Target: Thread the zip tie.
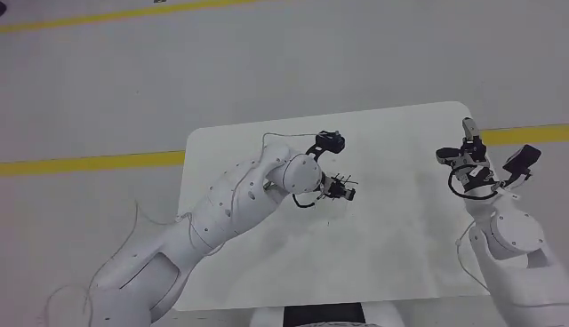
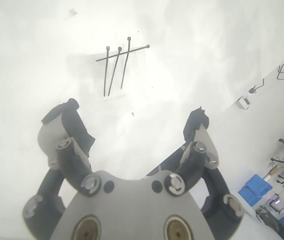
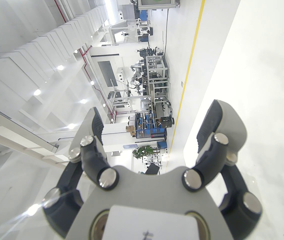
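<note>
While left gripper [image 2: 135, 107], right gripper [image 3: 155, 107] gape, zip ties [image 2: 117, 63] on table [image 1: 400, 238] (floor [image 1: 267, 60] yellow-lined).

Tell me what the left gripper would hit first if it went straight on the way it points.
Probably the table, at or just short of the four black zip ties lying ahead of the open left gripper; depth is unclear.

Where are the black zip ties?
Top view: the thin black plastic zip ties lie near the middle of the white table, just ahead of the left hand.
</note>
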`<state>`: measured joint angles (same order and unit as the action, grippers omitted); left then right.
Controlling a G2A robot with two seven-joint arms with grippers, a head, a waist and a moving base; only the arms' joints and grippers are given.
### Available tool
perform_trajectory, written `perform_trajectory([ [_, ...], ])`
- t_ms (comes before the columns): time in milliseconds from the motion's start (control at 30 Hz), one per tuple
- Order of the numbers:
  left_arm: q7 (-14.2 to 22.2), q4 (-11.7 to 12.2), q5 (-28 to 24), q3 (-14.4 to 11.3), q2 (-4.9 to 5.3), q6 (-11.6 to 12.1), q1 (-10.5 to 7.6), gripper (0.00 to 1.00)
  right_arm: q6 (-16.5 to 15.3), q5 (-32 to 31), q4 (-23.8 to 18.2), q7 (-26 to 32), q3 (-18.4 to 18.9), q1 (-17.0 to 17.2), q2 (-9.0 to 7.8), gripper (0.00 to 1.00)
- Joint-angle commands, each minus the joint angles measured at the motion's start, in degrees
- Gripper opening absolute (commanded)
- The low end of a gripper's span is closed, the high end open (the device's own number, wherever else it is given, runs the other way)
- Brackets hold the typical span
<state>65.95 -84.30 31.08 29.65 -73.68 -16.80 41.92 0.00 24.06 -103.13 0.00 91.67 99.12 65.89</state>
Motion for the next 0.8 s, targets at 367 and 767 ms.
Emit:
perform_trajectory([
  [367, -6.61, 4.25, -4.09, 0.60, -0.27, 10.17, 1.47, 1.00, 0.00, 0.00, 0.00, 0.00, 0.00, 0.00, 0.00, 1.00],
  [767, -12.28, 14.48, -4.05, -3.59, -3.47, 18.24, -1.91, 1.00, 0.00, 0.00, 0.00, 0.00, 0.00, 0.00, 0.00, 1.00],
])
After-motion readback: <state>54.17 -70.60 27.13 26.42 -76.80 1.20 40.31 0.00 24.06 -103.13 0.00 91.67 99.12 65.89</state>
